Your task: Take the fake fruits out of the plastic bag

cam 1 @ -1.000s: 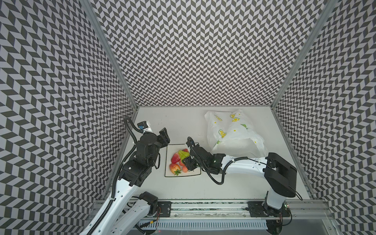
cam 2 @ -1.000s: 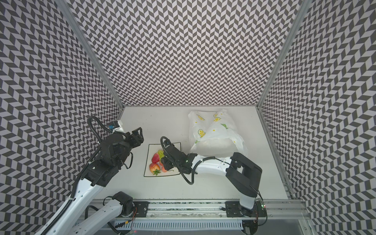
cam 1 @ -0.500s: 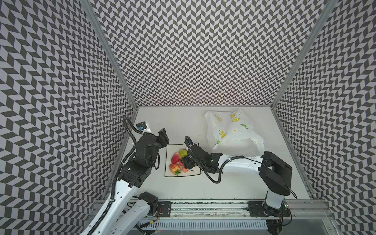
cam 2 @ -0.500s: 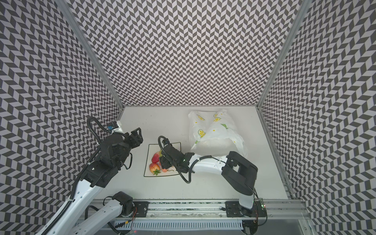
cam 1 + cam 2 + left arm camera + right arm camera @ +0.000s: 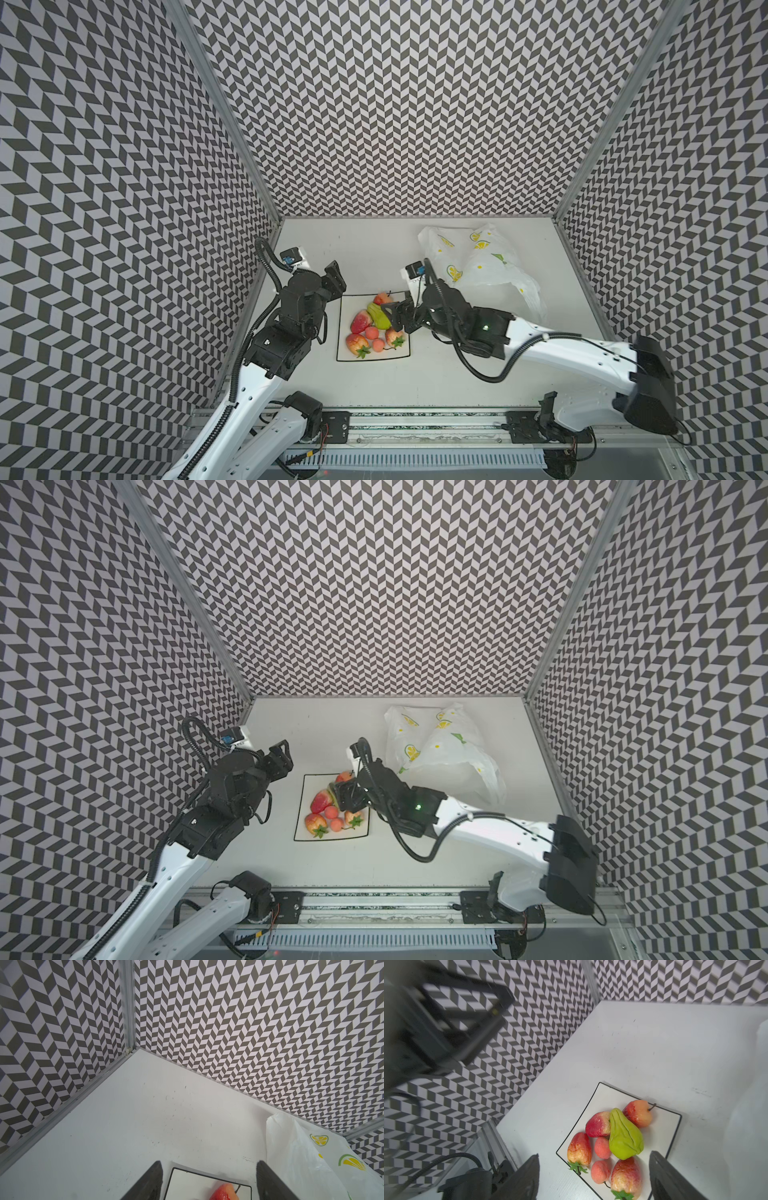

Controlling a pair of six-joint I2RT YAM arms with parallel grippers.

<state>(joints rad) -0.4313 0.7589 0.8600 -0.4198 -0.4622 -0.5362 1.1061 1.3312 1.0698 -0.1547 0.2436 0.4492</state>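
The right gripper (image 5: pixel 394 319) is opening up. Its jaws were narrower a second ago and are now spreading wide over the plate's (image 5: pixel 376 355) bag-side edge, with nothing sitting between them. Its elbow is also swinging out to the right, so I'm reading this as a release and the start of a pull-back.

The fruits (image 5: pixel 602 1148) are all lying on the plate, and I'm counting seven. The pear (image 5: pixel 625 1138) is leaning across the middle with the strawberries and two small balls crowding round it.

The bag (image 5: pixel 482 266) is slumping at the back right, close beside the plate, looking slack. I can't see inside it.

The left gripper (image 5: pixel 337 277) isn't budging. It's hovering just beside the plate's far left corner, jaws apart and empty.

By my reckoning the unloading is looking finished.
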